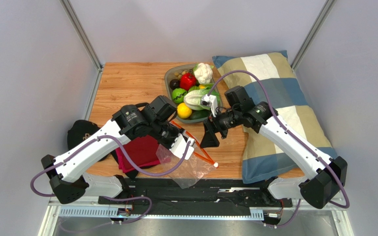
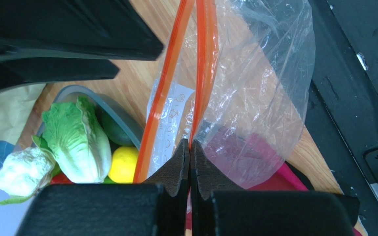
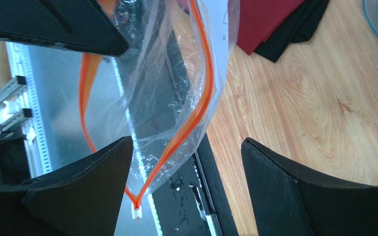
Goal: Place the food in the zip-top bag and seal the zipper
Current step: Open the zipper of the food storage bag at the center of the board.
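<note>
The food lies in the grey tray [image 1: 169,78]: a white cauliflower [image 1: 204,73], a green cabbage [image 1: 196,98] and a yellow fruit [image 1: 184,111]. The left wrist view shows the cabbage [image 2: 77,142], cauliflower [image 2: 23,169] and yellow fruit [image 2: 123,163] too. The clear zip-top bag [image 1: 188,167] hangs over the table's near edge. My left gripper [image 1: 186,147] [image 2: 190,145] is shut on one side of its orange zipper [image 2: 203,69]. My right gripper [image 1: 209,140] [image 3: 186,141] is open. The mouth's other zipper strip [image 3: 198,110] and the bag [image 3: 161,73] pass between its fingers, close to the left one, untouched.
A red pepper [image 1: 188,81] and round green fruits [image 1: 178,95] share the tray. A striped pillow [image 1: 275,98] fills the right side. A red cloth [image 1: 136,150] and black fabric [image 1: 80,135] lie at the left. The black rail [image 1: 201,189] runs along the near edge.
</note>
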`<state>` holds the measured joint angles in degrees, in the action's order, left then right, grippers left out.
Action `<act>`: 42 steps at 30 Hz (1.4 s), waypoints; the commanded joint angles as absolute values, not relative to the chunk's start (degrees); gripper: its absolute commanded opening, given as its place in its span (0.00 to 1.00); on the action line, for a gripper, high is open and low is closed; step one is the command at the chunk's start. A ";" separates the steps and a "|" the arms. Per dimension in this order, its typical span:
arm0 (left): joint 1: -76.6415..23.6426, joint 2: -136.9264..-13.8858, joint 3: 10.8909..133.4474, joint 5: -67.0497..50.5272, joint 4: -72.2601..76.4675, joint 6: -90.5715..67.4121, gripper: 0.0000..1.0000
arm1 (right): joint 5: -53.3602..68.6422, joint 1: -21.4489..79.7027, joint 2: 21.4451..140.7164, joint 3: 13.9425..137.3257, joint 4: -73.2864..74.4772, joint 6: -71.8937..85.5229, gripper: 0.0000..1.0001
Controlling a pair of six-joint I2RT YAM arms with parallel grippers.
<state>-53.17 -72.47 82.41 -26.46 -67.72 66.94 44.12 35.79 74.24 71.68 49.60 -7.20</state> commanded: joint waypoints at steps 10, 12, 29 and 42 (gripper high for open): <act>-53.79 -68.12 81.30 -31.20 -61.70 65.92 0.00 | 33.39 40.43 74.53 68.73 45.35 -6.77 0.73; -54.05 -67.33 80.43 -31.29 -60.74 65.92 0.00 | 35.58 40.43 74.88 68.56 45.35 -6.07 0.73; -54.67 -56.78 64.61 -29.01 -50.22 65.32 0.16 | 35.51 24.53 65.07 65.94 56.86 -7.03 0.00; -39.65 -77.46 85.10 -28.31 -36.81 20.22 0.73 | 15.50 13.10 52.21 59.59 54.05 6.23 0.00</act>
